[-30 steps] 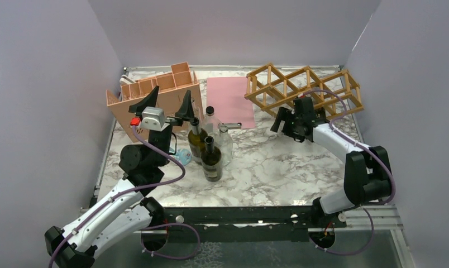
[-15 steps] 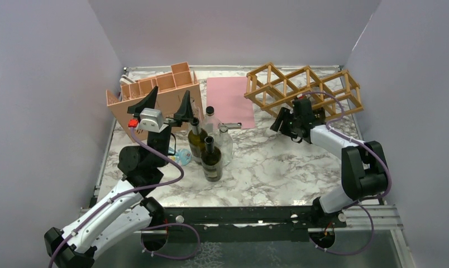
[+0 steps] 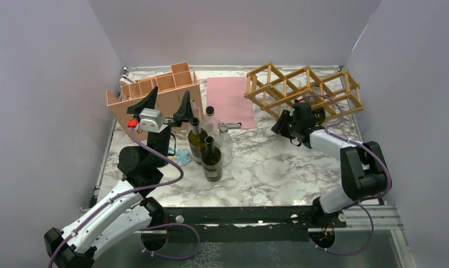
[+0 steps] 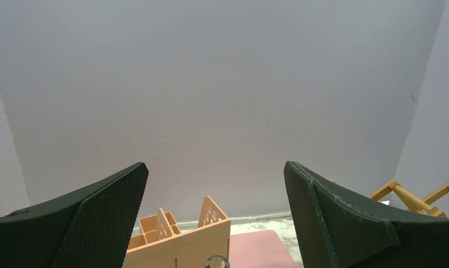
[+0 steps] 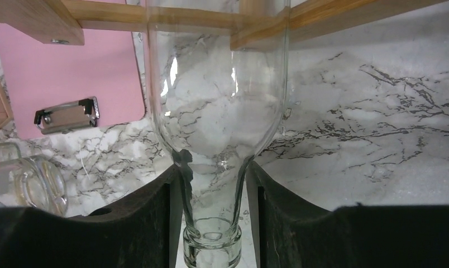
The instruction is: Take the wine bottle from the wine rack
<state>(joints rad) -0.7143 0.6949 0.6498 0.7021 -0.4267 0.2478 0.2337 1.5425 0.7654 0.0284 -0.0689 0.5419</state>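
The wine rack point(image 3: 303, 89), a lattice of golden-brown sticks, lies at the back right of the marble table; its bars point(image 5: 155, 14) cross the top of the right wrist view. A clear glass wine bottle point(image 5: 216, 111) lies in one cell with its neck pointing out toward the camera. My right gripper point(image 5: 213, 167) is closing around that neck, both black fingers close to the glass just above the lip. From above, the right gripper point(image 3: 289, 120) sits at the rack's front edge. My left gripper point(image 3: 166, 105) is raised and open, nothing between its fingers point(image 4: 105, 218).
A salmon-pink compartment box point(image 3: 155, 92) stands at the back left. A pink clipboard point(image 3: 229, 100) lies behind a group of standing bottles point(image 3: 211, 159), dark and clear. The clipboard's metal clip point(image 5: 66, 114) and a clear bottle base point(image 5: 27, 181) lie left of the racked bottle's neck.
The right gripper's fingers closed in around the bottle neck while the arm pressed slightly closer to the rack. The left arm has not moved.
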